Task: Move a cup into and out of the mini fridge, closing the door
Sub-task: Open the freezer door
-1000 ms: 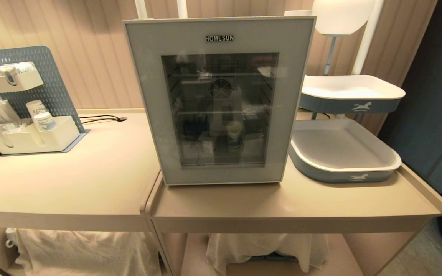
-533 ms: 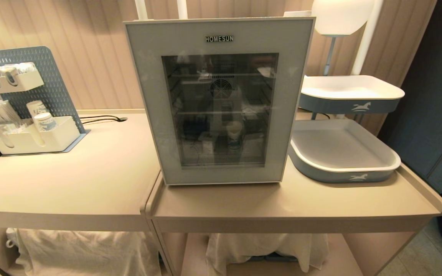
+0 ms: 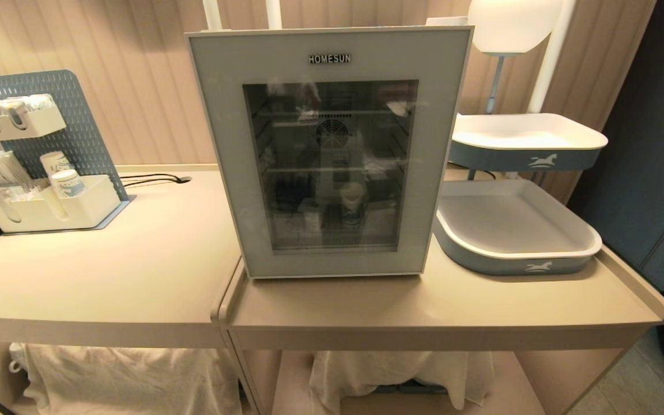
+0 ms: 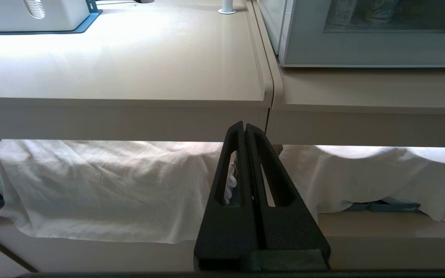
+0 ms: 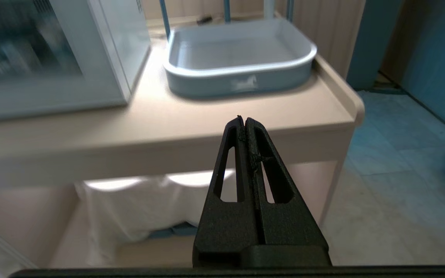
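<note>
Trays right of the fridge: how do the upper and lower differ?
The upper tray sits raised on a stand, farther back; the lower tray rests on the counter beside the fridge. The upper tray's inside looks bright white; the lower tray's looks grey, in shade. Both are blue-walled with white rims and a white horse logo, and nothing shows inside either.

Closed door [image 3: 332, 155] of the mini fridge [image 3: 450, 23], centre of the frame, seals the interior; the cup [image 3: 352, 200] stands behind its glass. Lower centre: a bare strip of counter [image 3: 424, 305] lies open before the door. Right: 2 stacked trays [image 3: 516, 262] sit just beside the fridge's flank, narrowing side access. Left: a broad open tabletop [image 3: 107, 276], bounded at upper left by an organiser rack [image 3: 49, 213].
</note>
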You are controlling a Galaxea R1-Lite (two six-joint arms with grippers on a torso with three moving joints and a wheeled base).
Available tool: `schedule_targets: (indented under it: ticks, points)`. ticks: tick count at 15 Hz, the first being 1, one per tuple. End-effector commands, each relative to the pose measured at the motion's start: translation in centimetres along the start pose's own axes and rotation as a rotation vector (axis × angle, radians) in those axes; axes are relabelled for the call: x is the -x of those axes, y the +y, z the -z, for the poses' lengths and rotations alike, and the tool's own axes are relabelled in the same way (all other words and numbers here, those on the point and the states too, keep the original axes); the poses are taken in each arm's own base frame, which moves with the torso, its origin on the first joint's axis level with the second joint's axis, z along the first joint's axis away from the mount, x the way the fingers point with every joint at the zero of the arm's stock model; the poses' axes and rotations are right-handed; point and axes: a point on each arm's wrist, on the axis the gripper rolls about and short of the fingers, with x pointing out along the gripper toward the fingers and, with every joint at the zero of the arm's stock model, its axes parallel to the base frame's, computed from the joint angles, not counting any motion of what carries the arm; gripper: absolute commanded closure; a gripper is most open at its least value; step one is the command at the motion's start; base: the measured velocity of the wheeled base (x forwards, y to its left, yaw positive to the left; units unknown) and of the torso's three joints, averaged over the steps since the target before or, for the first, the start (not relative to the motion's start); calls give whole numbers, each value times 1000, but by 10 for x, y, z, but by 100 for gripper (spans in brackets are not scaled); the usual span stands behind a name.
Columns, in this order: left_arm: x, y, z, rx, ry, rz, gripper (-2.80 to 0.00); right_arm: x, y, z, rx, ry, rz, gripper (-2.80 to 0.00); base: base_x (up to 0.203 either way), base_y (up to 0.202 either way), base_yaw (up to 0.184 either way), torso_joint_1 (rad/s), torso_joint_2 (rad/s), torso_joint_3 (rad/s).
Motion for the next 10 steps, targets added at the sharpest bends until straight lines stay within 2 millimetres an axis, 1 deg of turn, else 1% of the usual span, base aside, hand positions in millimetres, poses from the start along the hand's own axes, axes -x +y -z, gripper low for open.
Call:
schedule_targets:
  ticks: [1,2,4,10]
  points:
    - [0,0,0,2,-2,0,0,-6,1,26,57,67,-32,0,0,0,0,0,0,0]
    - [0,0,0,2,-1,-1,0,-3,2,19,94,72,-74,0,0,0,0,0,0,0]
    - [0,0,0,2,-1,0,0,1,2,17,129,135,-121,0,0,0,0,0,0,0]
    - [0,0,0,2,0,0,0,2,2,17,125,130,-118,0,0,0,0,0,0,0]
